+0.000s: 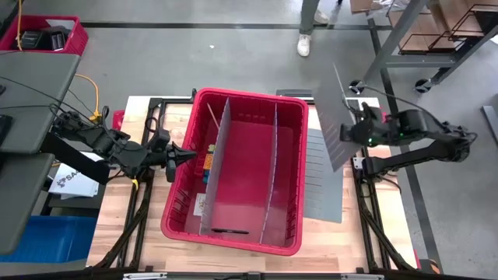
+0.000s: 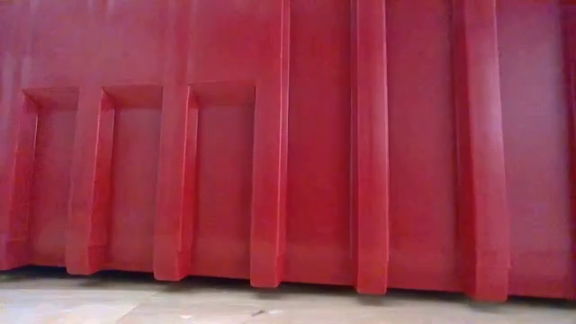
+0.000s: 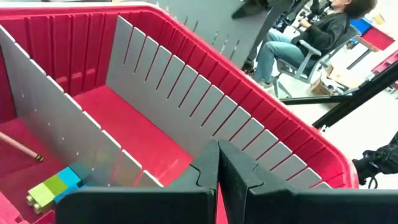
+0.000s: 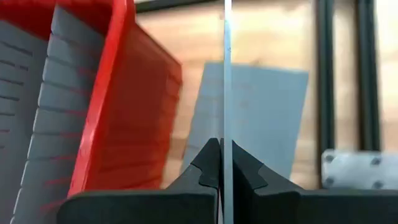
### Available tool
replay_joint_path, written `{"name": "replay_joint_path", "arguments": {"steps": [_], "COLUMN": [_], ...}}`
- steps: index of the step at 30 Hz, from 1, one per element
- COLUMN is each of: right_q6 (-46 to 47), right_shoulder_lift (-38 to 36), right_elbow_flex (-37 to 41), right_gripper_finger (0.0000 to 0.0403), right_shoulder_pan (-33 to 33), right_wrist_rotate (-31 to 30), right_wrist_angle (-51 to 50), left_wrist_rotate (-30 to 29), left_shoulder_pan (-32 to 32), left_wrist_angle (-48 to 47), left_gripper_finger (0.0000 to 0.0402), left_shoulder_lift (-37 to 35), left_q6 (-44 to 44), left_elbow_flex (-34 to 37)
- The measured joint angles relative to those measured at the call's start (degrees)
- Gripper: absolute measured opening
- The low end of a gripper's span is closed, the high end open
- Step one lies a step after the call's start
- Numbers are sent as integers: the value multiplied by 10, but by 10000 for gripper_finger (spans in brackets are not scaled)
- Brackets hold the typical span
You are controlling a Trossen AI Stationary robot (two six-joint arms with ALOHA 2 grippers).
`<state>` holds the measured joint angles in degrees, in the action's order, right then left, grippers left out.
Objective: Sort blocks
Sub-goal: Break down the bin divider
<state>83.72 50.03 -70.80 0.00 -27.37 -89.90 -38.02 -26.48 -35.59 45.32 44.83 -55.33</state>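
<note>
A large red bin (image 1: 289, 109) stands mid-table with two grey slotted dividers (image 1: 218, 163) upright inside it. Small blocks, yellow-green and blue (image 3: 53, 186), lie on the floor of its left compartment (image 1: 208, 162). My left gripper (image 1: 185, 155) is shut with nothing between its fingers (image 3: 217, 171), at the bin's left rim and pointing over the bin. My right gripper (image 1: 356, 134), right of the bin, is shut on a loose grey divider sheet (image 1: 336, 117) held in the air. My right gripper pinches the divider sheet between its two fingers at one edge (image 4: 227, 149); in its wrist view the sheet shows edge-on as a thin line. The fingers come from the table's right side, slanting down. The sheet stands tilted on edge, lifted clear of the table.
Another grey slotted sheet (image 1: 323, 183) lies flat on the table right of the bin. A thin stick (image 3: 25, 149) lies near the blocks and a dark pen (image 1: 229, 231) in the middle compartment. The bin's wall (image 2: 288, 144) fills the low view. A person (image 3: 298, 43) sits beyond the table.
</note>
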Motion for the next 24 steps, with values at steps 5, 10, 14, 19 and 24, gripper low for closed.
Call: {"name": "replay_joint_path", "arguments": {"steps": [5,10,14,19,24], "right_q6": [129,270,350,350,337], "right_shoulder_lift": [-2,10,35,70,97], "right_elbow_flex": [41,98,154,190,196], "right_gripper_finger": [0,0,0,0,2], "right_shoulder_pan": [90,190,247,247,252], "right_wrist_rotate": [15,-7,-38,-34,8], "right_wrist_angle": [17,63,120,198,228], "left_wrist_rotate": [2,2,2,15,32], "left_shoulder_pan": [0,0,0,0,0], "left_wrist_angle": [0,0,0,0,13], "left_gripper_finger": [0,0,0,0,0], "left_shoulder_lift": [0,0,0,0,0], "left_q6": [11,14,14,15,15], "left_elbow_flex": [0,0,0,0,0]}}
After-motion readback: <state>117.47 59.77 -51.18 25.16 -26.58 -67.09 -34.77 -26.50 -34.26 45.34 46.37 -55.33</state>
